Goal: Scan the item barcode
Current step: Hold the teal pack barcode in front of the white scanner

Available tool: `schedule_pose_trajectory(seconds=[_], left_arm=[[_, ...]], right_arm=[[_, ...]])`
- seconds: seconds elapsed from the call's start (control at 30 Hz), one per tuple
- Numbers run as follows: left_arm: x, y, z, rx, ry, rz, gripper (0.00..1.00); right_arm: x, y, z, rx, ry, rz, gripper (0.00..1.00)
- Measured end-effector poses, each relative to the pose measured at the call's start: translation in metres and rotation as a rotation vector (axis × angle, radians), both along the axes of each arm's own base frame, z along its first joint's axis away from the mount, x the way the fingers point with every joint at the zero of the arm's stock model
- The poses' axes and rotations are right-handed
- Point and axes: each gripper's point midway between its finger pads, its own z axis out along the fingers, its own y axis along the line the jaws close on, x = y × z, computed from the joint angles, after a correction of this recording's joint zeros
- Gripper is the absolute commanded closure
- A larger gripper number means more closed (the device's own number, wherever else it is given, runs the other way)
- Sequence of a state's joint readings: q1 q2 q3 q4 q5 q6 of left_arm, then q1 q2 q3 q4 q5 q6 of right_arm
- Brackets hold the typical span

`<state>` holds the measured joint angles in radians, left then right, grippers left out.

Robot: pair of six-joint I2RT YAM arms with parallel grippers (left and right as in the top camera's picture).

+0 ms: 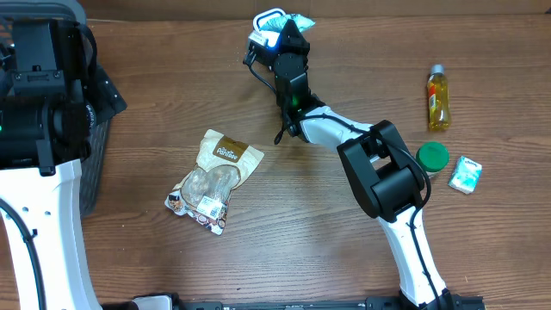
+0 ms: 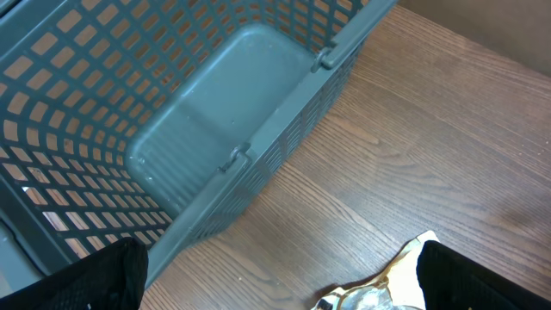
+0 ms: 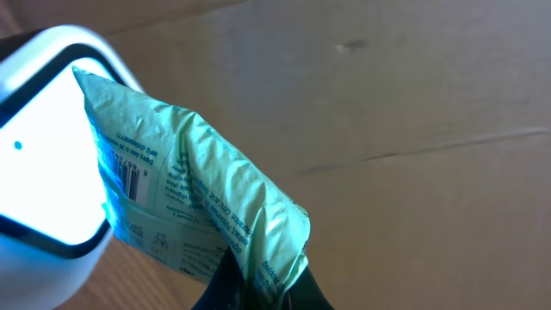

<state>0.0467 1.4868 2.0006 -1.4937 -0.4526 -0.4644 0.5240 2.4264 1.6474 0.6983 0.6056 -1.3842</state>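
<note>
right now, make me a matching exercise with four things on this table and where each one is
Things
1. green packet
2. brown snack pouch
3. yellow bottle
4. grey basket

Places
A. lying flat mid-table
B. held up against the white scanner
C. at the table's left edge
D. on the right side, near the green disc

Pairs: 1-B, 2-A, 3-D, 4-C
</note>
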Motion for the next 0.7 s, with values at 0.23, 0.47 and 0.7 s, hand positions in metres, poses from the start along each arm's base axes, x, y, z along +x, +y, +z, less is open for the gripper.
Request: schedule_pose_trajectory(seconds=[0.23,0.47,0.7], left_arm=[[0.000,0.000,0.000,0.000,0.000,0.000,0.00],[0.000,0.000,0.000,0.000,0.001,0.000,0.00],[0.000,0.000,0.000,0.000,0.002,0.000,0.00]], right_arm=[[0.000,0.000,0.011,0.060,-0.053,0.000,0.96],[-0.013,-0.026,0.040,0.146,0.131,-0.062,0.96],[-0.092,-0.119,0.076,0.493,0.446,-0.341,0.96]])
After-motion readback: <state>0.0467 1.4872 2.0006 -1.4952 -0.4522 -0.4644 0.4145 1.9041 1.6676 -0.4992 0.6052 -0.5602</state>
